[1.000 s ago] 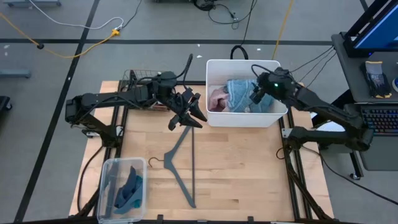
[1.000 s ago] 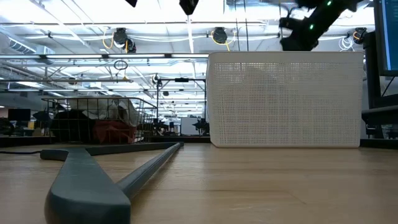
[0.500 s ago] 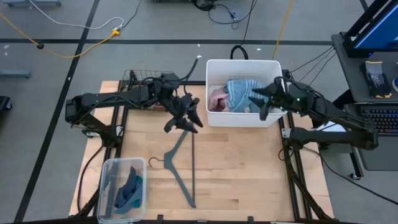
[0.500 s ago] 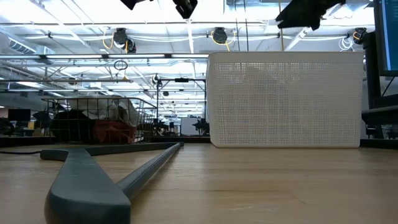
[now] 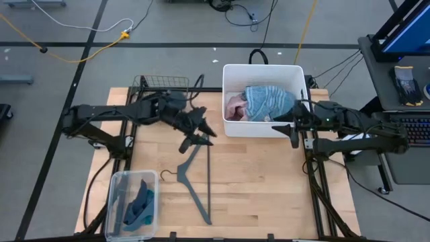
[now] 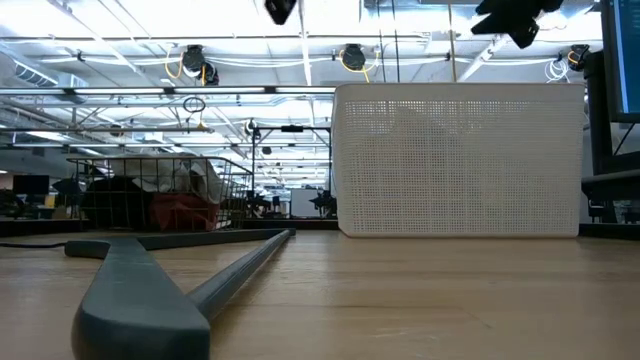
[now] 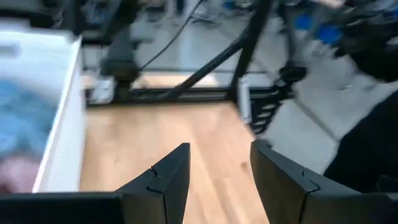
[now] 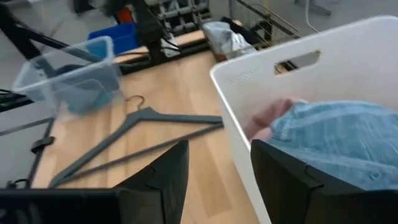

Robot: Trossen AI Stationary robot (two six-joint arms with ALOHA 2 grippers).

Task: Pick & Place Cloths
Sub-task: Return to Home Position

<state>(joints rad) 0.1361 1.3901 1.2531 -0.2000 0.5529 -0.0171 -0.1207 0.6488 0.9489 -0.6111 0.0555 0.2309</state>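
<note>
The left claw (image 5: 196, 132) hangs over the tabletop (image 5: 262, 185) between the wire basket (image 5: 161, 82) and the white bin (image 5: 263, 68), above the upper end of the grey hanger (image 5: 195, 176). Its fingers are spread and hold nothing, and its own wrist view shows bare wood in the gap between them. The right claw (image 5: 290, 128) sits at the bin's front right corner, just outside the wall, also spread and empty. Its wrist view looks past the bin's corner toward the hanger lying flat on the wood. Inside the bin lie the blue-striped cloth (image 5: 270, 101), filling the middle and right, and the pink cloth (image 5: 233, 107), bunched against the left wall and touching the striped one. In the low view the wire basket holds a heap of cloths, a maroon cloth (image 6: 182, 212) showing through the wires with paler fabric above it. At the tabletop's front left corner stands a clear plastic box (image 5: 118, 180) with a teal cloth (image 5: 142, 205) lying in it. The hanger lies apart from both the box and the bin.
</note>
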